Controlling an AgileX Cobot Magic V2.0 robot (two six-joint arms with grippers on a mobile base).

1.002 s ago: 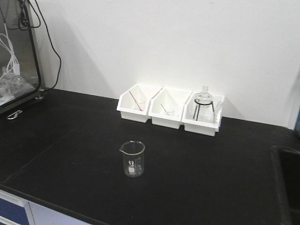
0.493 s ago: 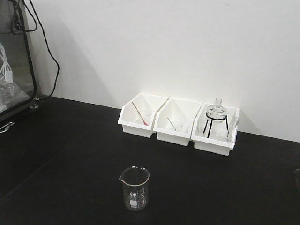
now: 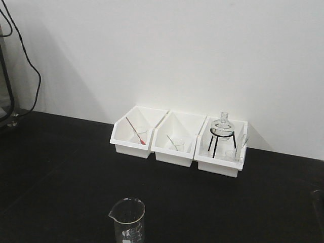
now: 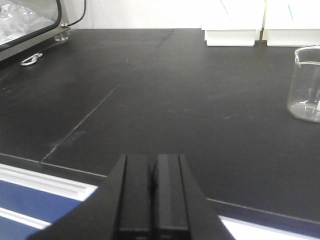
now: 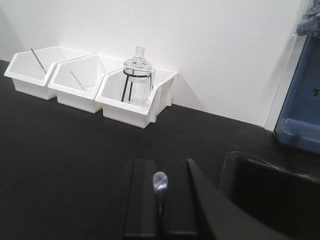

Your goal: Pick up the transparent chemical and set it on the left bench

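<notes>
The transparent chemical [image 3: 127, 223], a clear glass beaker with a spout and white print, stands upright on the left bench [image 3: 61, 162], cut off by the bottom edge of the front view. In the left wrist view the beaker [image 4: 306, 85] is far to the right, well ahead of my left gripper [image 4: 154, 159], which is shut and empty over the bench's front edge. My right gripper [image 5: 160, 162] is also shut, well above the black top, with a small pale glint at the seam between its fingers. Neither gripper touches the beaker.
Three white bins [image 3: 174, 154] line the white wall; the right one holds a round flask on a black tripod [image 3: 223, 129]. A black sink [image 5: 270, 190] lies right of my right gripper. A glass case [image 4: 25, 20] and metal hook [image 4: 30, 60] sit far left.
The front view has closed in on the bench: the beaker has slid down to the frame's bottom edge, and the glass case has mostly left the frame on the left.
</notes>
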